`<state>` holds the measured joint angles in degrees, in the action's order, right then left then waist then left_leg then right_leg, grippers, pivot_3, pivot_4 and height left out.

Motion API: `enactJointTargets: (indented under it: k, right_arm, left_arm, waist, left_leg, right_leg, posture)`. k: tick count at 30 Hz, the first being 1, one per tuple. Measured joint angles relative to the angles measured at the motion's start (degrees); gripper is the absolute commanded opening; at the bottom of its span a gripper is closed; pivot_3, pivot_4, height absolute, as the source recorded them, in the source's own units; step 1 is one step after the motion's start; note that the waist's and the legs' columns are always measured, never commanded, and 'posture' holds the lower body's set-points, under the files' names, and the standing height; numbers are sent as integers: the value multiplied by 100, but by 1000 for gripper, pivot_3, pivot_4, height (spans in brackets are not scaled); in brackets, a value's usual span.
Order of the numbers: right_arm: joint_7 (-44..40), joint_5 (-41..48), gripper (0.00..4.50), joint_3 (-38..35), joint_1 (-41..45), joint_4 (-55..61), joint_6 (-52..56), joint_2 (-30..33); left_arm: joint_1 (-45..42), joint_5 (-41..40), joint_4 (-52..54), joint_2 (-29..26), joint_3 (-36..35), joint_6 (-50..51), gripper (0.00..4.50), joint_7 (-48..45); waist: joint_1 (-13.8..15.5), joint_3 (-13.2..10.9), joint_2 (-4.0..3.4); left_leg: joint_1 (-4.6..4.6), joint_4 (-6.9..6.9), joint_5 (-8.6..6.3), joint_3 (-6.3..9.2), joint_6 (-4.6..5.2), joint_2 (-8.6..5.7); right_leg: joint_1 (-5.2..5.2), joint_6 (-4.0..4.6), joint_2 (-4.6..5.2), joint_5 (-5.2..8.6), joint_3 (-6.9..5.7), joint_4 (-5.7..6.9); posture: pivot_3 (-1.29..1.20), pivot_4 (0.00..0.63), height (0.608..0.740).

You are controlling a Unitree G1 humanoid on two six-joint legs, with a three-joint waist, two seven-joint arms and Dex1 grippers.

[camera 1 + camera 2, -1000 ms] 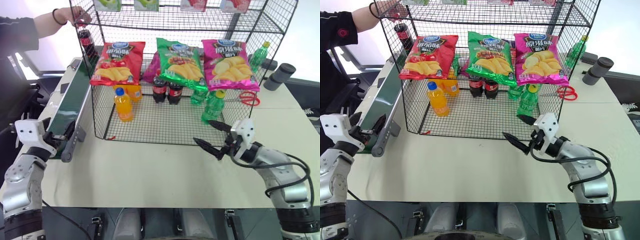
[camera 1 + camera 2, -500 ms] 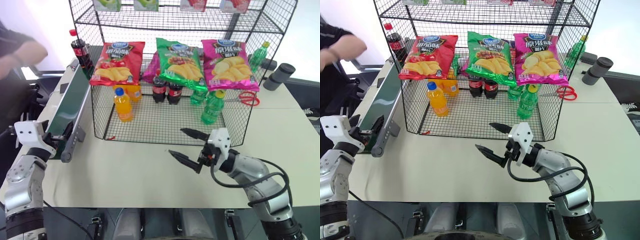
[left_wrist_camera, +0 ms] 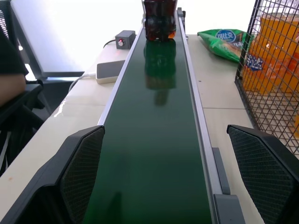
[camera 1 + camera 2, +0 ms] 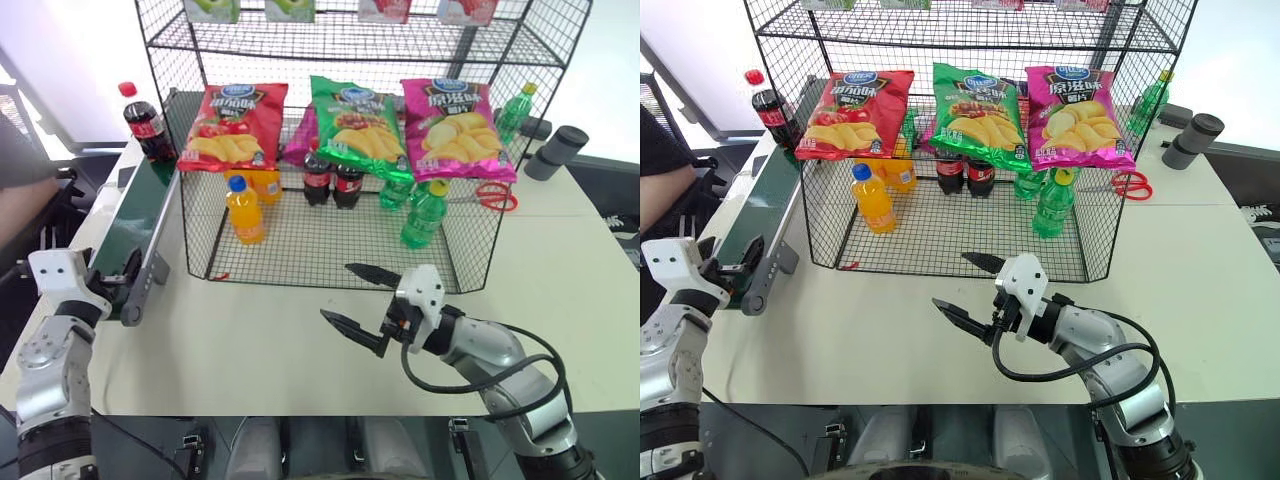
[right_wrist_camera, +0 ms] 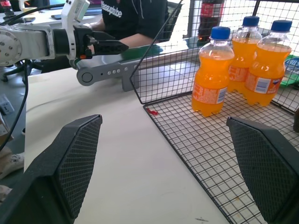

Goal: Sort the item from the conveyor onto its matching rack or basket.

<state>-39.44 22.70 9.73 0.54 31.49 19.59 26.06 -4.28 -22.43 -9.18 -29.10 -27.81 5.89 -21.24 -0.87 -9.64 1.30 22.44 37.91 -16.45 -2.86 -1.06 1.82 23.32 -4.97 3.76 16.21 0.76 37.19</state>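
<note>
Left gripper (image 3: 159, 182) spread wide and empty at the near end of the conveyor (image 4: 135, 225), straddling the belt. Right gripper (image 4: 362, 300) also wide open, empty, over the table (image 4: 250, 340) before the basket (image 4: 330, 268). Cola bottle (image 4: 143, 118) upright at the belt's far end, probably riding closer. Risk: closing early, clipping it, tipping it over.

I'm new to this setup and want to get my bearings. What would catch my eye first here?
Three bright chip bags, red, green and pink, hang across the front of the tall black wire rack, above orange soda bottles, cola and green bottles in its mesh basket. Beside the rack on the robot's left, a lone cola bottle stands at the far end of the green conveyor, with the open left gripper waiting at the near end.
</note>
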Motion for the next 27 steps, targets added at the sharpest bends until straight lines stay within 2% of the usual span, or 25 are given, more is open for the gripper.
enactJointTargets:
  k: [10,27]
  right_arm:
    - [-22,231,4445,119,51,29,574,-1]
    - [-255,350,4445,122,259,-28,430,-128]
  left_arm:
    - [-111,-2,-261,195,-2,-415,4500,18]
    - [-339,-13,-826,336,-3,-754,4500,103]
  waist:
    - [-2,0,0]
    - [-5,1,1]
  left_leg:
    - [2,-1,0,0,0,0]
    - [3,-2,0,1,1,-1]
  right_leg:
    - [2,0,1,0,-1,-2]
    - [2,-2,1,-2,-4,-2]
  posture:
    - [0,150,740]
    - [0,150,740]
